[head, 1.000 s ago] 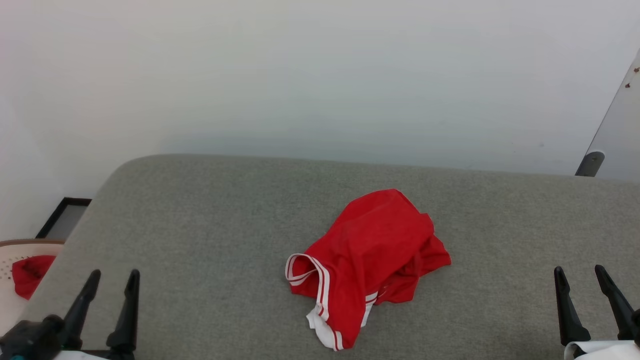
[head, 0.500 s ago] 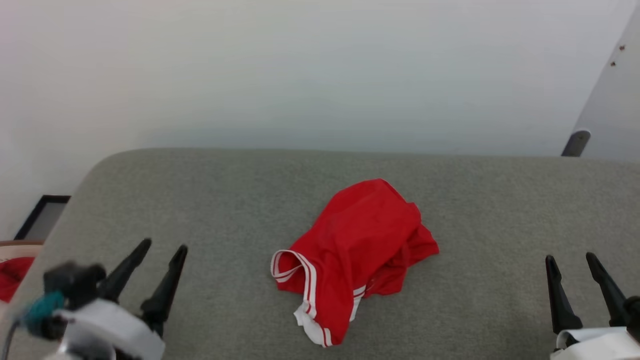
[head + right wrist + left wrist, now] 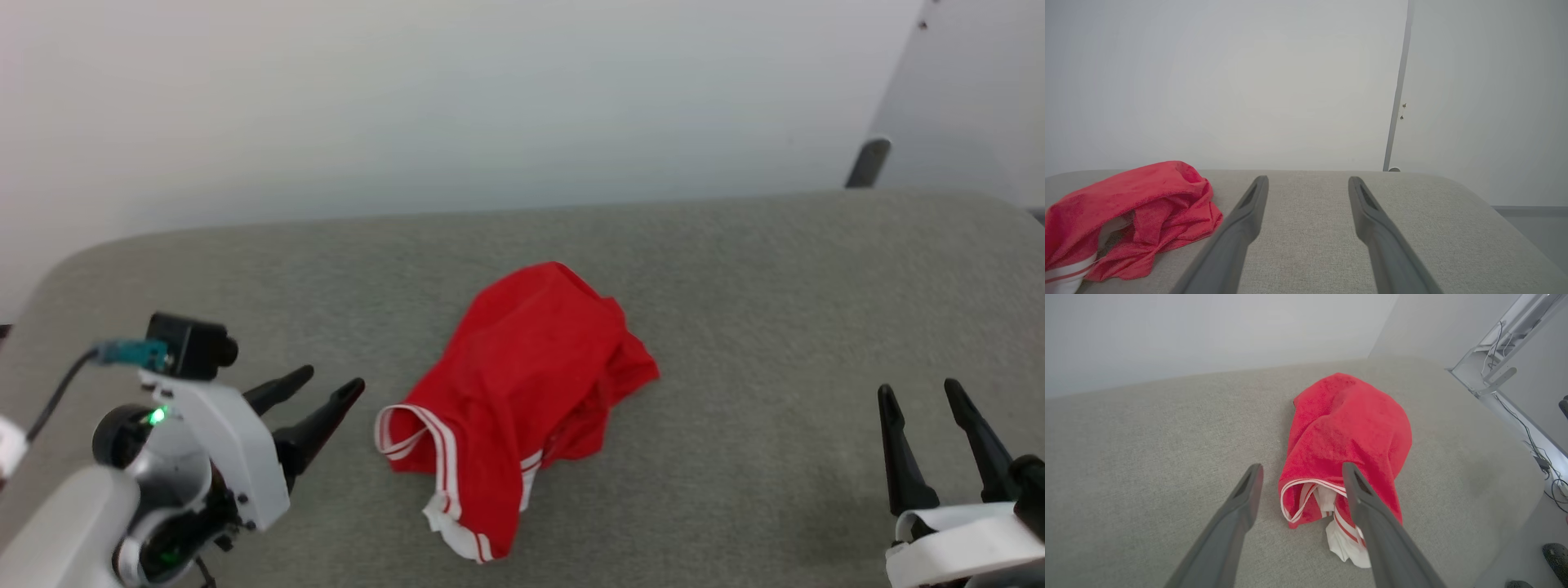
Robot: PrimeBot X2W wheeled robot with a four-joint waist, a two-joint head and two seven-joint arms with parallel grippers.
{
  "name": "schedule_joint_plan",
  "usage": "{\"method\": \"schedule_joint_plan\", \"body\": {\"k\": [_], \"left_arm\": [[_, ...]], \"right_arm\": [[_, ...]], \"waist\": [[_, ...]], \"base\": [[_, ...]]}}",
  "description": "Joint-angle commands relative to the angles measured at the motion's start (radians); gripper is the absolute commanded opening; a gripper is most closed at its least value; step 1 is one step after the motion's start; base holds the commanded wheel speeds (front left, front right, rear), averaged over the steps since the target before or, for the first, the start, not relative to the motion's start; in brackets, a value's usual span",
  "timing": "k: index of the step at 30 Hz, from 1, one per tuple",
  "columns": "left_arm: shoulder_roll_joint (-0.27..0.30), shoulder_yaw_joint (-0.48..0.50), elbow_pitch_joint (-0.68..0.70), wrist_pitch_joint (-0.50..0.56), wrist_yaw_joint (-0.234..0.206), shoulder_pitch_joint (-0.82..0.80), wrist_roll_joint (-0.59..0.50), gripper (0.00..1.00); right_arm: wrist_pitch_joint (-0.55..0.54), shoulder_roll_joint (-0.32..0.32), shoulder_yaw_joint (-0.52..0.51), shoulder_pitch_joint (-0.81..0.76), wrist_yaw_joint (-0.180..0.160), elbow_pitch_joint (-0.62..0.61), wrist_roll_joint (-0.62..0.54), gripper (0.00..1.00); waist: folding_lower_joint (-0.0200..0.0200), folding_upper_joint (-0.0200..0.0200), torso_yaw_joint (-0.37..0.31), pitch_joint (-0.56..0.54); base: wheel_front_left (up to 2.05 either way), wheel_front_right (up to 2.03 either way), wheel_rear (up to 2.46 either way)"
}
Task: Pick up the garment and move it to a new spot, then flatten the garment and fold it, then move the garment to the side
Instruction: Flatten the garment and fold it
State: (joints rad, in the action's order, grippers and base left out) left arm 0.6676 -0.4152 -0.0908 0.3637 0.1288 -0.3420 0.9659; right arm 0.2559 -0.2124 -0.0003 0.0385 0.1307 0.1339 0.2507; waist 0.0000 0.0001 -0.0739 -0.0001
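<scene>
At the far left we see the left gripper [image 3: 335, 378] well above the grey padded surface [image 3: 735, 278], its two dark fingers spread apart with nothing between them, pointing to the right at the garment [image 3: 522, 376]. In the head view its tips stand just beside the shirt's striped opening, with a narrow strip of the surface between them. On the wrist behind the fingers we note a small black camera [image 3: 192, 345] and a green light [image 3: 155, 416]. In the middle lies the garment, a crumpled red heap resting on the surface, with a red-and-white striped hem looped open on its left side and a bit of white cloth poking out at its near edge. In the left wrist view we find the heap just ahead of the spread fingers, its striped opening turned toward them. At the far right the right gripper [image 3: 918, 389] is held high by the near edge, its fingers pointing up the view, likewise spread and holding nothing, well apart from the garment. Beyond it, at the upper right, a dark post [image 3: 867, 162] stands against the pale wall [image 3: 408, 98].
</scene>
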Motion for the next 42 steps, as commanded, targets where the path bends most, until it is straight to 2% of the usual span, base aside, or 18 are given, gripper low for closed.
{"method": "schedule_joint_plan", "body": {"k": [1, 11, 21, 26, 27, 28, 29, 36, 42], "left_arm": [[-0.002, -0.006, -0.016, 0.034, 0.001, -0.025, 0.025, 1.0], [-0.009, -0.081, -0.123, 0.223, -0.012, -0.139, 0.037, 1.0], [-0.002, -0.143, -0.233, 0.296, -0.007, -0.201, -0.011, 1.0], [-0.03, -0.152, -0.277, 0.326, -0.005, -0.215, 0.028, 1.0], [-0.031, -0.156, -0.285, 0.337, -0.005, -0.216, 0.033, 0.94], [-0.036, -0.158, -0.291, 0.347, -0.005, -0.22, 0.043, 0.31], [-0.041, -0.158, -0.294, 0.353, -0.004, -0.225, 0.05, 0.0], [-0.041, -0.164, -0.288, 0.359, 0.0, -0.267, 0.057, 0.0], [-0.059, -0.164, -0.208, 0.366, 0.002, -0.331, 0.069, 0.0]], "right_arm": [[0.005, 0.004, -0.002, 0.02, 0.0, -0.004, 0.002, 1.0], [0.008, 0.017, -0.003, 0.051, 0.0, -0.013, 0.009, 1.0], [0.01, 0.027, -0.004, 0.078, 0.0, -0.012, 0.014, 1.0], [0.01, 0.033, -0.01, 0.081, 0.0, -0.016, 0.013, 1.0], [0.01, 0.033, -0.011, 0.082, 0.0, -0.017, 0.013, 1.0], [0.01, 0.035, -0.011, 0.084, 0.0, -0.018, 0.013, 1.0], [0.01, 0.035, -0.012, 0.086, 0.0, -0.018, 0.013, 1.0], [0.01, 0.033, -0.016, 0.085, 0.0, -0.016, 0.013, 1.0], [0.01, 0.033, -0.016, 0.077, 0.0, -0.017, 0.012, 1.0]], "waist": [[0.0, -0.0001, -0.046, 0.043], [0.0, -0.0001, -0.111, 0.113], [0.0, -0.0001, -0.139, 0.165], [0.0, -0.0001, -0.139, 0.178], [0.0, -0.0001, -0.139, 0.18], [0.0, -0.0001, -0.137, 0.181], [0.0, -0.0001, -0.136, 0.181], [0.0, -0.0001, -0.122, 0.171], [0.0, -0.0001, -0.114, 0.156]], "base": [[0.0, 0.0, 0.0], [0.0, 0.0, 0.0], [0.0, 0.0, 0.0], [0.0, 0.0, 0.0], [0.0, 0.0, 0.0], [0.0, 0.0, 0.0], [0.0, 0.0, 0.0], [0.0, 0.0, 0.0], [0.0, 0.0, 0.0]]}}
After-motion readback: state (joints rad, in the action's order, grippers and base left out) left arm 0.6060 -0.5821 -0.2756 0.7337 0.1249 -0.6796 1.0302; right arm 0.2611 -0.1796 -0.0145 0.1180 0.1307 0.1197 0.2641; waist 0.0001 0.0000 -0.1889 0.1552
